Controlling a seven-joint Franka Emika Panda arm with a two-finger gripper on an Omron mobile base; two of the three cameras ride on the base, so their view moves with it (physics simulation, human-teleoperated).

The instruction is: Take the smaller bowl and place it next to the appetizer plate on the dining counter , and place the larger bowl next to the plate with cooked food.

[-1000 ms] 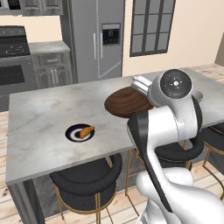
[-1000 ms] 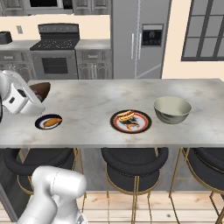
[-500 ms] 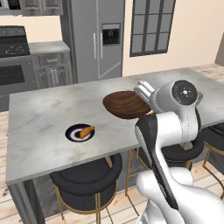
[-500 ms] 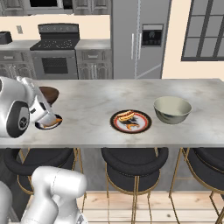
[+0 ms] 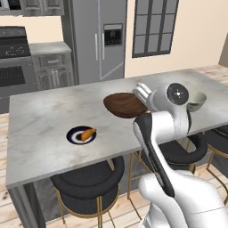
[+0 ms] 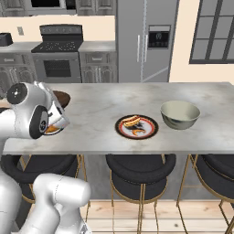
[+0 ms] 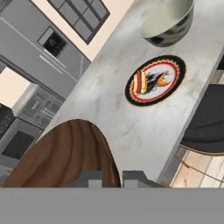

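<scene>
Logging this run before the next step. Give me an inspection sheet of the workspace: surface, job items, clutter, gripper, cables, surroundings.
Surface: dining counter, pale grey marbled top, bare between the dishes.
Job items: smaller bowl, brown wood, held tilted above the counter; larger bowl, upright at the far end beside the plate with cooked food; appetizer plate, flat, one orange-brown piece on it.
Clutter: nothing seen.
Gripper: gripper shut on the smaller bowl's rim, to the side of the appetizer plate.
Cables: nothing seen.
Surroundings: black stools under the counter edge; fridge and stove along the back wall; window.
</scene>
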